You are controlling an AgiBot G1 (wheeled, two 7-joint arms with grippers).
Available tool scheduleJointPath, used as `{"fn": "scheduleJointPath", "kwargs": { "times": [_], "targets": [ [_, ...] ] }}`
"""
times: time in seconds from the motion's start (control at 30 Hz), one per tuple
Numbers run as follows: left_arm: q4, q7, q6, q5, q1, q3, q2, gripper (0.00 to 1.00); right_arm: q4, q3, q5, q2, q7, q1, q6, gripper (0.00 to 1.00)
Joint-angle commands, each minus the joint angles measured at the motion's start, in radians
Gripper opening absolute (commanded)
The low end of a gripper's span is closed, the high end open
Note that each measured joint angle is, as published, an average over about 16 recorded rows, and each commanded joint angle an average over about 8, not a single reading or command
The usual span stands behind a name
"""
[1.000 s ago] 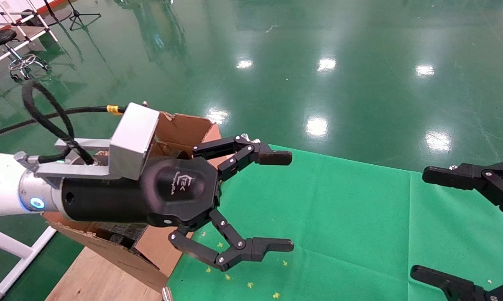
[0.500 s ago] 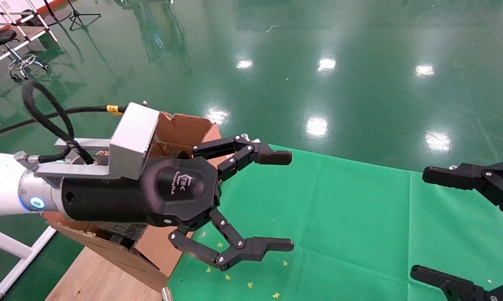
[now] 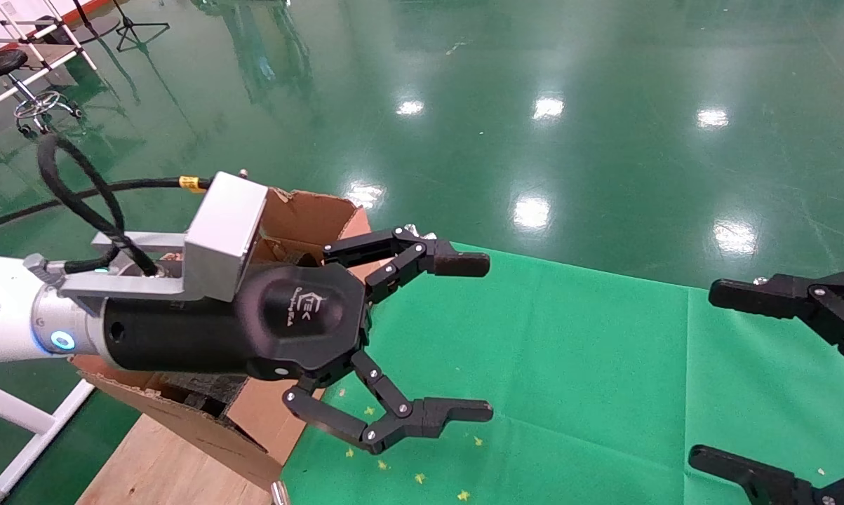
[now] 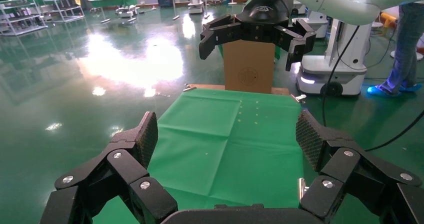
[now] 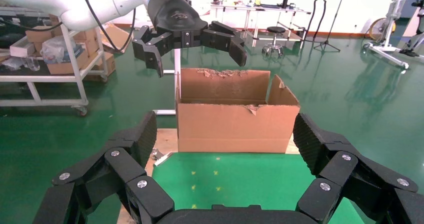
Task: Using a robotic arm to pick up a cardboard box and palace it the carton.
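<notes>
My left gripper [image 3: 474, 337] on the white arm is open and empty. It hangs above the green cloth [image 3: 548, 365], just right of the carton [image 3: 309, 217]. The carton is a large brown box with torn flaps and stands open at the cloth's left end; it also shows in the right wrist view [image 5: 235, 124]. My right gripper [image 3: 709, 375] is open and empty at the right edge. In the left wrist view a closed brown cardboard box [image 4: 248, 71] stands upright at the far end of the cloth, behind the right gripper [image 4: 250, 51]. It is out of the head view.
The cloth covers a wooden table [image 3: 155, 463] whose bare wood shows by the carton. Small yellow marks [image 3: 422, 477] dot the cloth. Shiny green floor surrounds the table. A white robot base [image 4: 330, 74] and shelving [image 5: 50, 59] stand farther off.
</notes>
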Motion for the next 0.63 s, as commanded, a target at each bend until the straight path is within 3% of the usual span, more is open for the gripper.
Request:
{"fn": "scheduleJointPath", "kwargs": {
  "times": [0.03,0.63],
  "targets": [
    [0.0,0.0,0.0,0.0,0.0,0.0,0.0,1.0,0.0,0.0,0.0,0.0,0.0,0.0,0.0,1.0],
    [0.0,0.0,0.0,0.0,0.0,0.0,0.0,1.0,0.0,0.0,0.0,0.0,0.0,0.0,0.0,1.0]
  ]
}}
